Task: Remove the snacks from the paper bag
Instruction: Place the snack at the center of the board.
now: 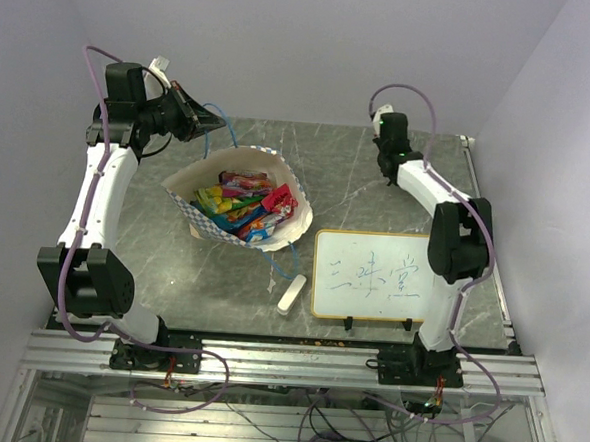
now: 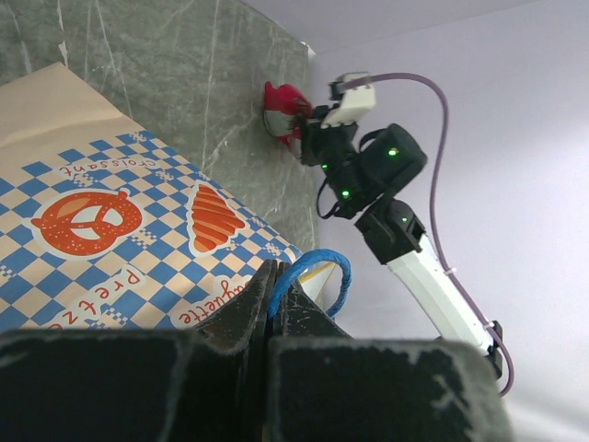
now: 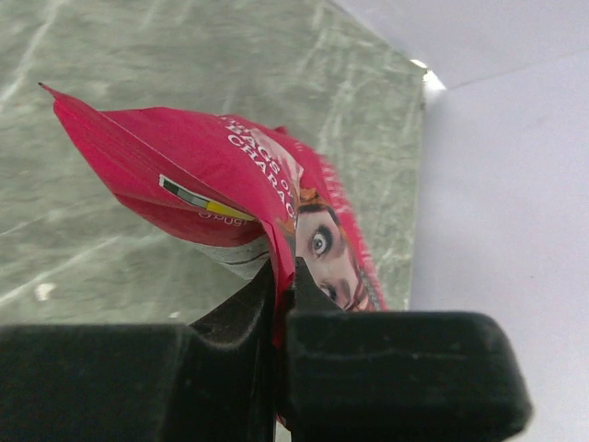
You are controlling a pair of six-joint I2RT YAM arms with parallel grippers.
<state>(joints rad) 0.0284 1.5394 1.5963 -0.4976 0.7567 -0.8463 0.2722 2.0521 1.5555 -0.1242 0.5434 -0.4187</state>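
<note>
Grips one pink-red packet [image 3: 212, 175] in the closed right gripper [image 3: 281, 285], up at one o'clock over the table [image 1: 377, 186], well apart from the paper bag [image 1: 184, 186]. Pinches the bag's blue cord handle [image 2: 317, 267] tight in the left gripper [image 2: 276, 295] at eleven o'clock. Leaves many snacks [image 1: 246, 206] heaped in the open bag toward nine o'clock, so seemingly early going. Works on grey marbled stone, with a whiteboard [image 1: 372, 276] at four o'clock, an eraser [image 1: 291, 294] just beside it, and pale bare walls [image 1: 286, 40] around.
</note>
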